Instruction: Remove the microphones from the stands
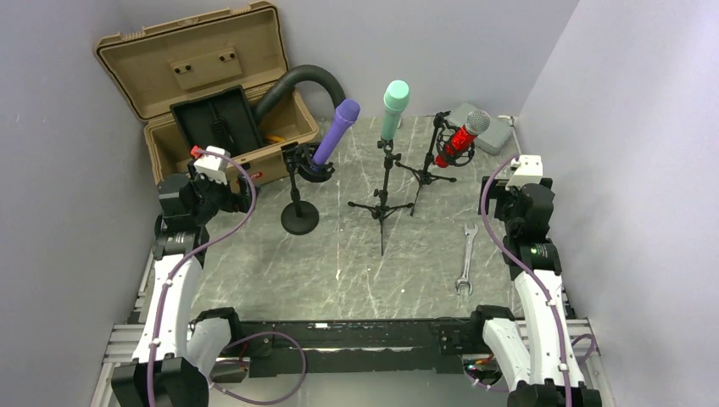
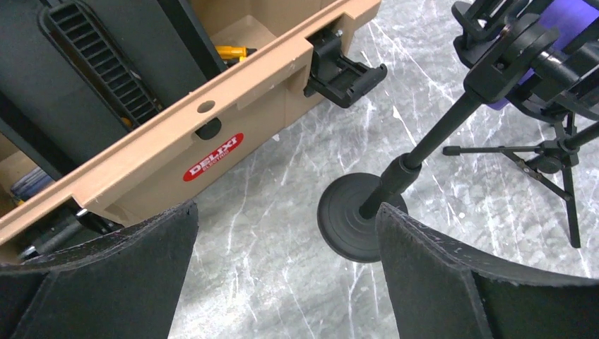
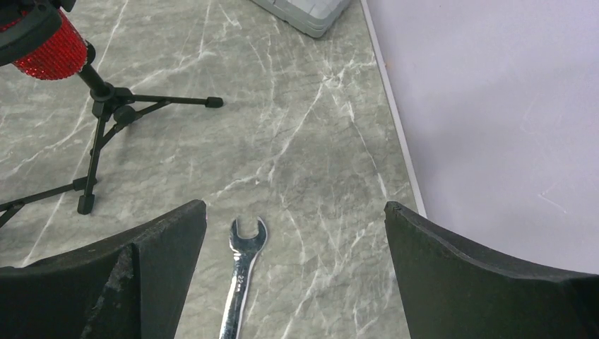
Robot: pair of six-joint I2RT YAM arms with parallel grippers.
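Note:
Three microphones stand on the marble table. A purple one (image 1: 335, 129) tilts in a clip on a round-base stand (image 1: 299, 218); that stand's base also shows in the left wrist view (image 2: 350, 219). A teal one (image 1: 394, 108) stands upright on a tripod stand (image 1: 383, 206). A red one (image 1: 462, 137) tilts on a low tripod (image 1: 428, 175), seen too in the right wrist view (image 3: 49, 44). My left gripper (image 2: 286, 272) is open and empty, left of the round-base stand. My right gripper (image 3: 295, 275) is open and empty, above the table's right side.
An open tan tool case (image 1: 212, 93) with a black hose (image 1: 305, 82) stands at the back left; its front wall is close to my left gripper (image 2: 176, 148). A steel wrench (image 1: 465, 259) lies at the right, below my right gripper (image 3: 242, 272). A grey box (image 1: 492, 136) sits at the back right.

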